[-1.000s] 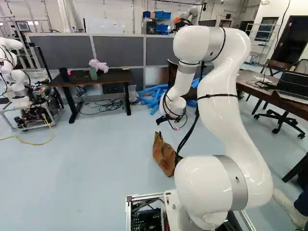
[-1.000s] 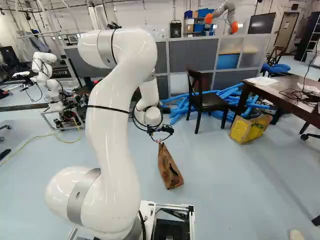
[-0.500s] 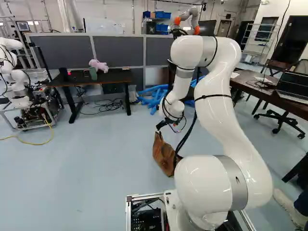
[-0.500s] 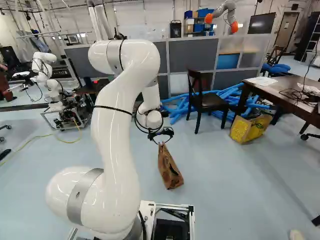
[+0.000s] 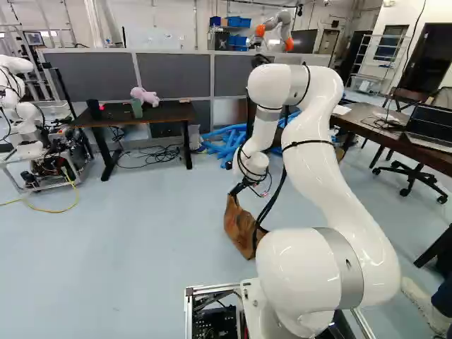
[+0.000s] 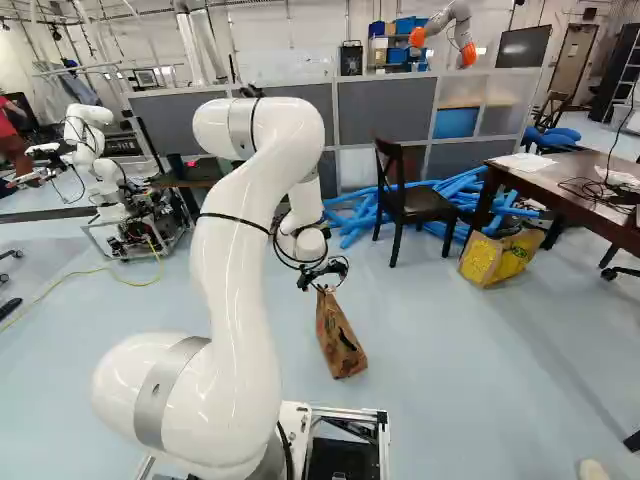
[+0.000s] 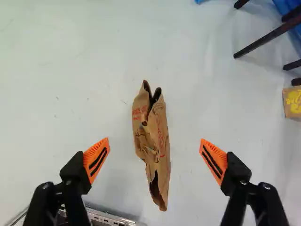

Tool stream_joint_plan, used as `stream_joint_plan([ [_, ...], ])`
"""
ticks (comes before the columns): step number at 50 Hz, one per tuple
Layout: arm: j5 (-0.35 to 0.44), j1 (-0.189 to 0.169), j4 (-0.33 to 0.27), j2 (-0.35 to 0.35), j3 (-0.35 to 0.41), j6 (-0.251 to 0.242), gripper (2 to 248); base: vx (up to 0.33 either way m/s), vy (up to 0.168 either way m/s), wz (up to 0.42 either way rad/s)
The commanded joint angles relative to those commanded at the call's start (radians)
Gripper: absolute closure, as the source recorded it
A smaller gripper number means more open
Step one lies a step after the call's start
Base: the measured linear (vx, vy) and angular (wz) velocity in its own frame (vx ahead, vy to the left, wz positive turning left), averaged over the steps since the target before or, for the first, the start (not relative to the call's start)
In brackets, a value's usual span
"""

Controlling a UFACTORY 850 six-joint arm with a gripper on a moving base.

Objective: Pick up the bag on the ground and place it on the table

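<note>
Has lowered the tool [image 6: 323, 275] compared with both earlier pairs of base views, down close above the brown paper bag [image 6: 340, 340]. Has also brought down the upper bend of the white arm [image 5: 328, 169]. Has left the bag in the same spot, standing on the floor [image 7: 56, 70], and kept the base in place.

Holds the tool open, with orange-padded fingers [image 7: 96, 160] spread wide to either side of the bag and apart from it. Leaves a strip of floor between the bag and each finger, in the wrist view narrower than the bag itself. Brings a metal frame edge [image 7: 113, 219] near one finger, on the base side. Sets the dark chair [image 6: 425, 203] and yellow-printed box [image 6: 495, 258] well apart from the bag, out past the other finger, near the brown table [image 6: 575, 185].

Reveals red print, creases and a gaping top on the bag in the wrist view, hard to make out from the base. Hides part of the bag behind the arm in the left base view; shows it nearly whole in the right. Shows only in the left base view a pink plush toy [image 5: 147, 97] on the dark table [image 5: 168, 111], and an open laptop [image 5: 432, 126] on the brown one.
</note>
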Motion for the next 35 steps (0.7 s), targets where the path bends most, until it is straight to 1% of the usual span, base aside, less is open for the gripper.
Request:
stream_joint_plan([
  [20, -0.021, 0.000, 0.000, -0.074, -0.050, -0.004, 3, 0.000, 0.000, 0.000],
  [35, -0.060, 0.000, 0.000, -0.131, -0.092, -0.004, 3, 0.000, 0.000, 0.000],
])
